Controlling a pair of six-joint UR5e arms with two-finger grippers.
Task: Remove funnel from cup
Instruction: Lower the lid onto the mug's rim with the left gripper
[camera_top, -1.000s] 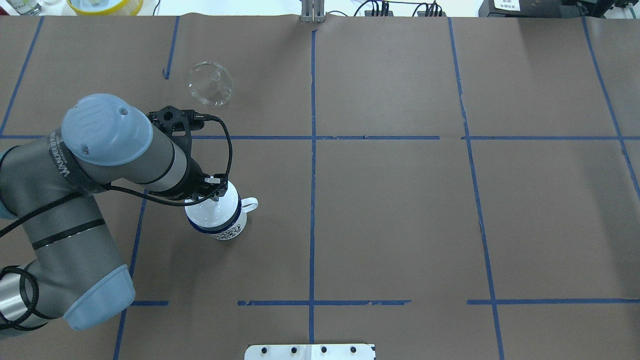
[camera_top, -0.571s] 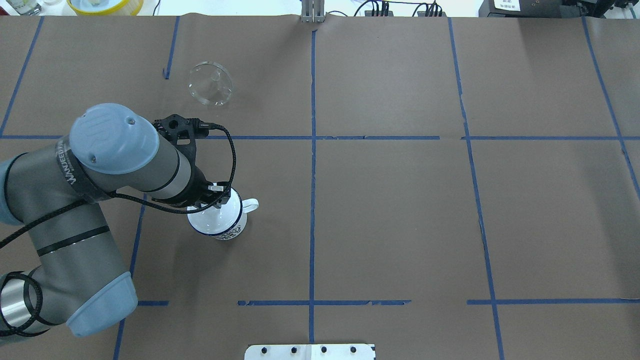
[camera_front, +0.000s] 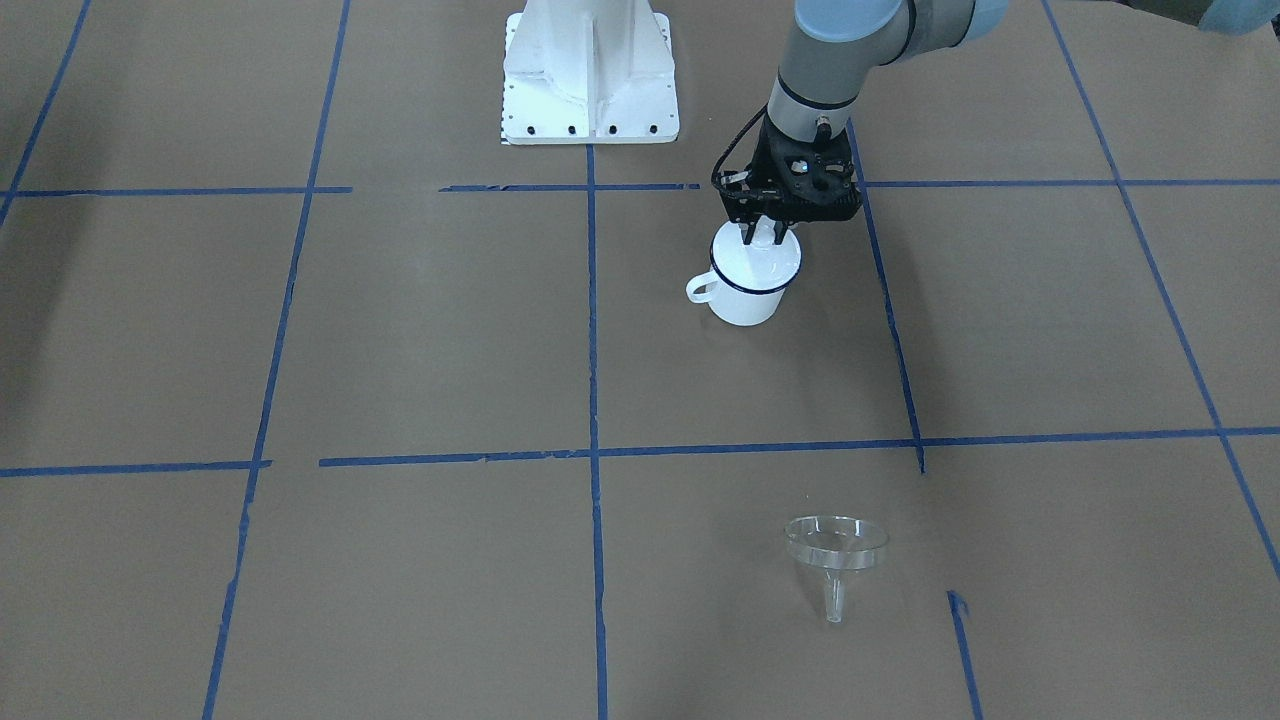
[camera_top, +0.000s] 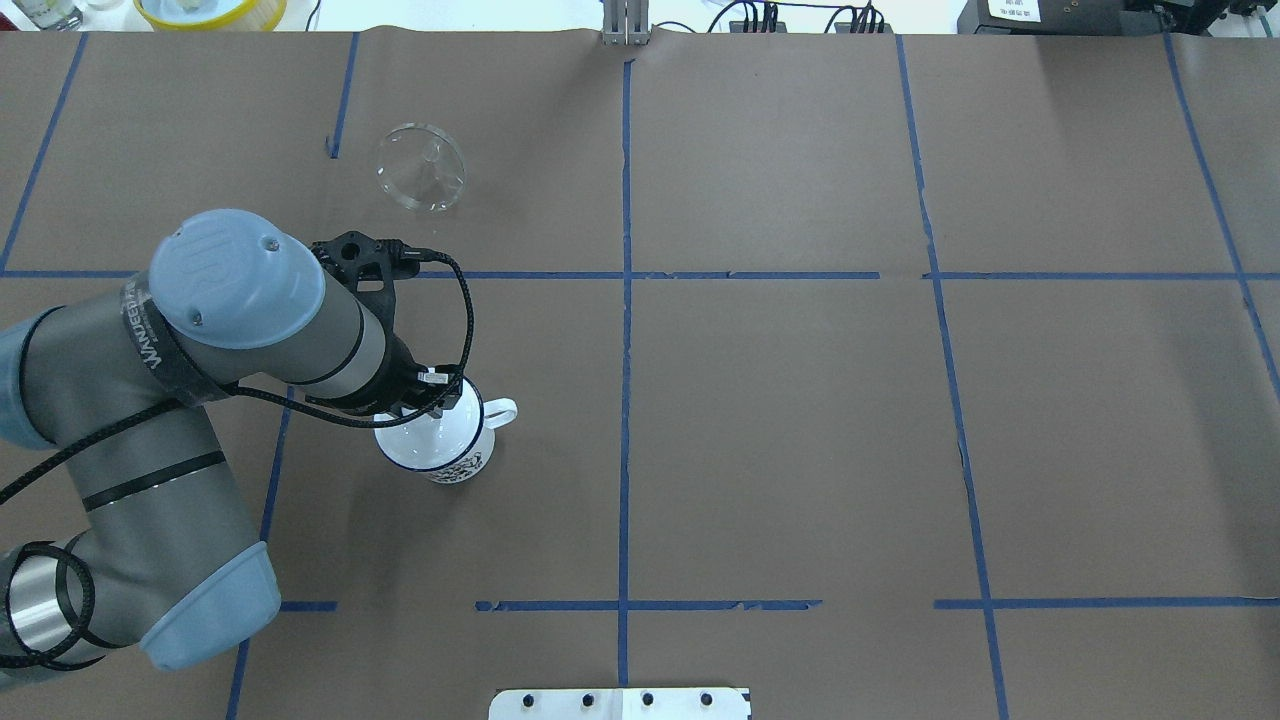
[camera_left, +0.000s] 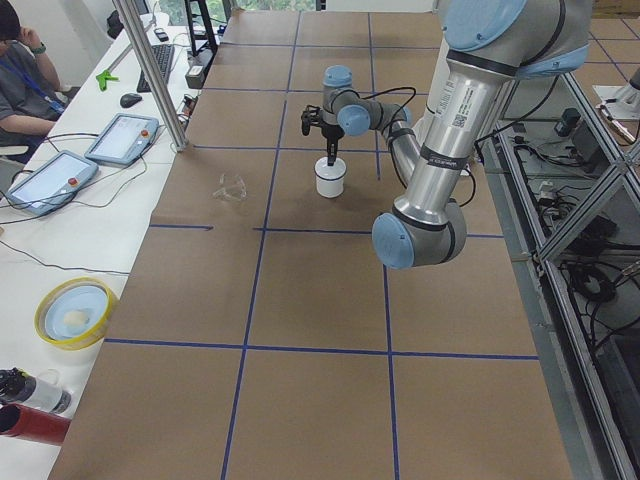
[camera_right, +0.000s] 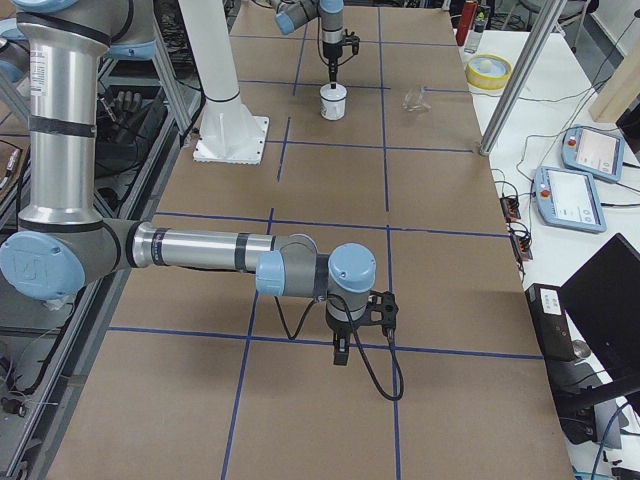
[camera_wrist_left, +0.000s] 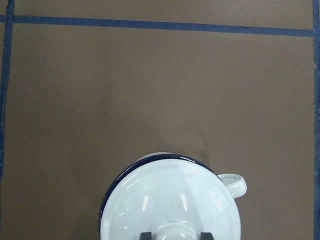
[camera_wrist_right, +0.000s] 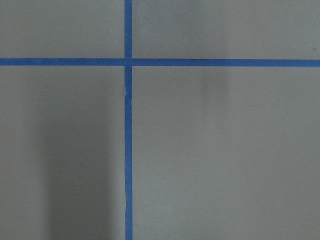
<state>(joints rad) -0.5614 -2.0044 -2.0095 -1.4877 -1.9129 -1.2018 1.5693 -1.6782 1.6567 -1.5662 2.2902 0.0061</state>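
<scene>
Left gripper (camera_front: 757, 238) vertical over cup (camera_front: 745, 297), seemingly pinching lid knob (camera_wrist_left: 174, 231).

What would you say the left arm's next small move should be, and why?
Probably open the left gripper and lift straight up. Its fingers pinch the knob of the white round lid, which sits on the white enamel mug with the blue rim, while the clear plastic funnel already lies on the brown table, apart from the mug.

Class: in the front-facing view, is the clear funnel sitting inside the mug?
No, the funnel lies on the table, apart from the cup.
</scene>
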